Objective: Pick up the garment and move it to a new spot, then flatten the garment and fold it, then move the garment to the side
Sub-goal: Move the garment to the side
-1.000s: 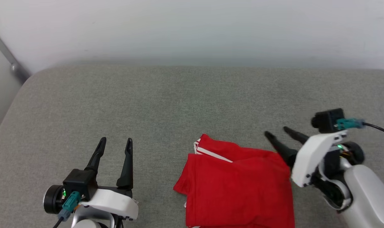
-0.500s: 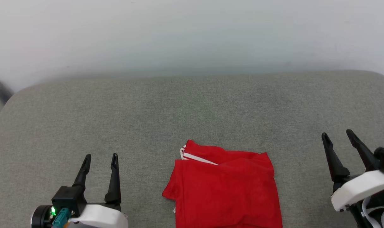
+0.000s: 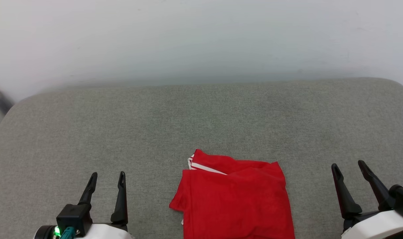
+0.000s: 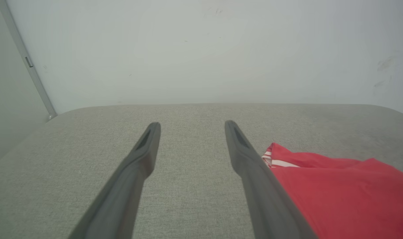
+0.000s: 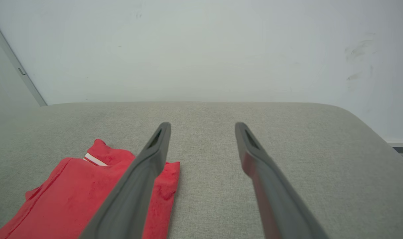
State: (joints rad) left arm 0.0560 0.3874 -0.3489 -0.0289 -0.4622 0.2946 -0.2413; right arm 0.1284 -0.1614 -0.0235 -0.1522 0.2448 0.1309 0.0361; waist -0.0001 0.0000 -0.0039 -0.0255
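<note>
Now the garment (image 3: 234, 199) lies folded on the grey cushion (image 3: 155, 126), at 6 o'clock in the head view. It looks soft, light and floppy, so pinch a thick folded edge. The left gripper (image 3: 108, 174) at 7 o'clock and the right gripper (image 3: 347, 164) at 5 o'clock are both spread wide, holding nothing. The garment's near edge is cut off, and what is folded inside is hidden.

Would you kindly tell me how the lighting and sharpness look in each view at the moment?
Head view: soft, even light, no hard shadows or glare; the garment is sharp, the grey cushion hazy at its far edge. Left wrist view: the left fingers blur near the lens, and the cushion's edge bows. Right wrist view: a faint red tint on one of the right fingers.
</note>
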